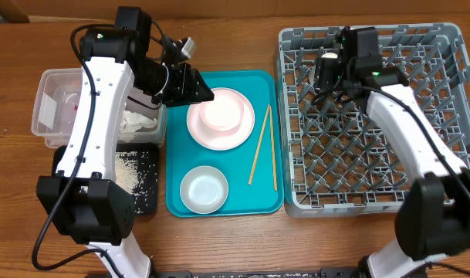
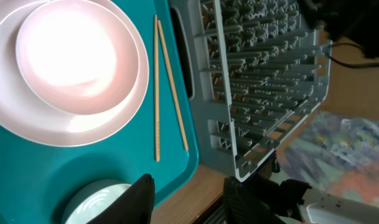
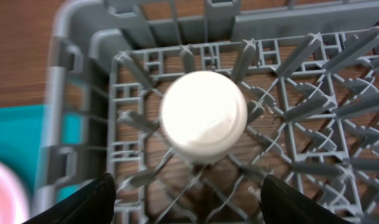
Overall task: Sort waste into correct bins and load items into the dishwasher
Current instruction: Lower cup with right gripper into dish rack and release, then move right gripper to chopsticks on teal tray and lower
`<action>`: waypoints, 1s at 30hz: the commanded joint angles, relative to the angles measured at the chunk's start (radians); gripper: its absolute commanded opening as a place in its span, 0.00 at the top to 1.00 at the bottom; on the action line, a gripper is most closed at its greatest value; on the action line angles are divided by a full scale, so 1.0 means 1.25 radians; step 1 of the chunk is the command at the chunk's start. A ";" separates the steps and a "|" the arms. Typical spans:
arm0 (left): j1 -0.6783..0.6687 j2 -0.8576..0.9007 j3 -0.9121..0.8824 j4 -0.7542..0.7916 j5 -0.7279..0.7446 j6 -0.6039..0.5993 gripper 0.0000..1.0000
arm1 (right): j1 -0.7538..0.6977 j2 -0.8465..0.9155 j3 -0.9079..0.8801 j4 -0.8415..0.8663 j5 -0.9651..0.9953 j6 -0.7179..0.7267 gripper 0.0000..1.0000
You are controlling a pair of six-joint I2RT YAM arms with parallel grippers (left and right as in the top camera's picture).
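1. While my right gripper (image 3: 189,196) hangs over the cup (image 3: 203,115) with its fingers spread wide on either side and touching nothing, the cup sits upside down among the pegs in the upper-left corner of the rack (image 3: 313,124). If I pull out crooked, a finger could clip the cup and knock it off its pegs. Straight up looks safest.
2. My left gripper (image 2: 190,193) is open too, with nothing between the fingers. It's well above the upper part of the teal tray (image 2: 27,168), near the pink bowl. A careless drop there could nudge that bowl.
3. The pink bowl (image 2: 77,56) is stacked in the plate (image 2: 117,118), upper left of my left wrist view. If I grab the plate rim with the bowl riding on top, I reckon the bowl slides or the lot tips. Bowl first, I'd say.
4. The chopsticks (image 2: 157,93) lie loose and flat on the teal tray, between the plate and the rack. They're thin, so my fingers may skid on the tray or catch only one stick.
5. Any dish headed for the rack goes toward my right arm's side. If that arm hasn't cleared, I'd guess we bump.
6. Rice sits in the black tray (image 1: 142,181), lower left in the overhead view. The napkin (image 1: 134,122) is above it inside the tub (image 1: 53,108). My left arm crosses over that area, so a low swing could scatter the rice.
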 commanded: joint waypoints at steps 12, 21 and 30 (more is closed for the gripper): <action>0.068 -0.143 0.000 0.079 -0.273 -0.201 0.76 | 0.184 -0.126 0.045 -0.171 -0.281 0.052 0.47; 0.141 -0.212 0.000 0.020 -0.516 -0.199 0.00 | 0.418 -0.086 0.040 -0.215 0.033 0.304 0.57; 0.139 -0.203 0.000 0.021 -0.516 -0.199 0.00 | 0.450 0.018 0.040 -0.272 -0.010 0.345 0.45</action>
